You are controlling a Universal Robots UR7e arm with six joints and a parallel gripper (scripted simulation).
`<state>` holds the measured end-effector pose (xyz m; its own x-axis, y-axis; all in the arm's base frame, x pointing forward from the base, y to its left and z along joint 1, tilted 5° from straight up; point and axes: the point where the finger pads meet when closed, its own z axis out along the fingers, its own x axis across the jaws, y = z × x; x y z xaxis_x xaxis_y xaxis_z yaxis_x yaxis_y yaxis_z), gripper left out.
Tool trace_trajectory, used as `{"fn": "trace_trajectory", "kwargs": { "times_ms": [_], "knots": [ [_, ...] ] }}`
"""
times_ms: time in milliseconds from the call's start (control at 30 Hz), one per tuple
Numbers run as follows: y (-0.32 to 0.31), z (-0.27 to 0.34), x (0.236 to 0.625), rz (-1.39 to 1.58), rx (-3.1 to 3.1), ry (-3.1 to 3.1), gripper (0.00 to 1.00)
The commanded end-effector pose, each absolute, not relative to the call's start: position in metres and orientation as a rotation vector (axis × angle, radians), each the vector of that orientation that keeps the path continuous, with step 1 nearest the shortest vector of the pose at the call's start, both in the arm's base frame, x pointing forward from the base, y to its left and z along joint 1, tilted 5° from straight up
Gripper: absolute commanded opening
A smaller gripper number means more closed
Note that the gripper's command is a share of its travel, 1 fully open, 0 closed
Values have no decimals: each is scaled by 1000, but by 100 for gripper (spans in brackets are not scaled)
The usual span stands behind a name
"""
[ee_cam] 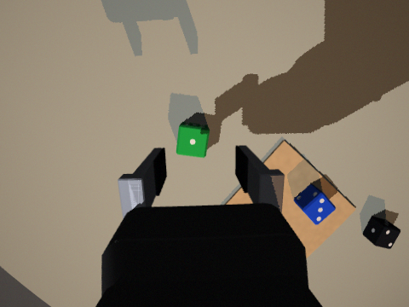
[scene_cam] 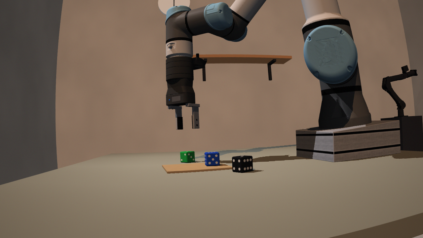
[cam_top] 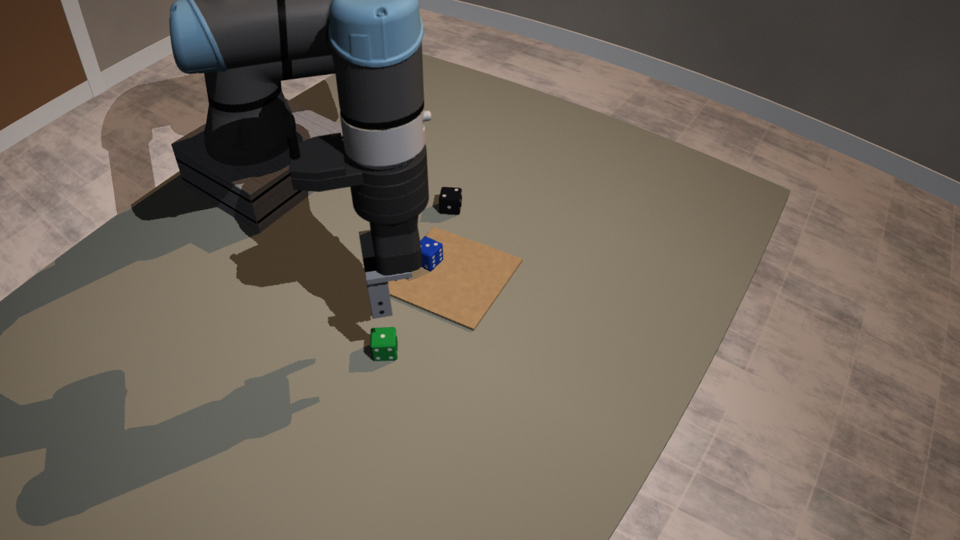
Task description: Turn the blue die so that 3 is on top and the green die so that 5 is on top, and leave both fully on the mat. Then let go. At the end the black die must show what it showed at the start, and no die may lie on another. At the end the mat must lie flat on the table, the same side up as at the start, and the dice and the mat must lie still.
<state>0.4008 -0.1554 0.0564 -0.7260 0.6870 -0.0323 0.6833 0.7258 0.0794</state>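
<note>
Green marks our next job, we judge: the green die (cam_top: 384, 343) (scene_cam: 187, 157) (ee_cam: 192, 141) sits off the mat (cam_top: 469, 289) (scene_cam: 189, 168) (ee_cam: 290, 158), on the tabletop (cam_top: 604, 301) (scene_cam: 147, 201) (ee_cam: 64, 128), with 1 on top where we need 5. The hand (cam_top: 379, 305) (scene_cam: 187, 128) (ee_cam: 200, 161) hangs above the dice, fingers spread, pinching nothing.

In the wrist view the green die lies at 11 o'clock from the middle of the finger gap, a little beyond the tips. Being a cube, it gives us no long axis; its sides run nearly parallel to the pads, so we would need only a small shift towards 11 o'clock and a slight twist before going down. From the die, the mat lies at 4 o'clock in that view. We must then roll the die, not merely carry it over.

The blue die (cam_top: 431, 253) (scene_cam: 211, 158) (ee_cam: 315, 204) rests on the mat with 3 up, so we'd best leave it alone. The black die (cam_top: 451, 199) (scene_cam: 242, 164) (ee_cam: 381, 232) stands off the mat, seemingly 2 up.

From the top, the hand hides part of the blue die and 1 mat corner, and we can't make out the 2nd finger. The green die's 5 shows to us in no view.
</note>
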Motion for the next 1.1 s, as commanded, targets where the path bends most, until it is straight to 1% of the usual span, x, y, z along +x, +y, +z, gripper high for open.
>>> {"fn": "trace_trajectory", "kwargs": {
  "times_ms": [0,633,667,1067],
  "knots": [
    [-158,56,402,98,1222,2828,100],
    [-163,55,404,103,1367,2765,100],
    [-163,55,404,103,1367,2765,87],
    [-163,55,404,103,1367,2765,87]
  ]
}}
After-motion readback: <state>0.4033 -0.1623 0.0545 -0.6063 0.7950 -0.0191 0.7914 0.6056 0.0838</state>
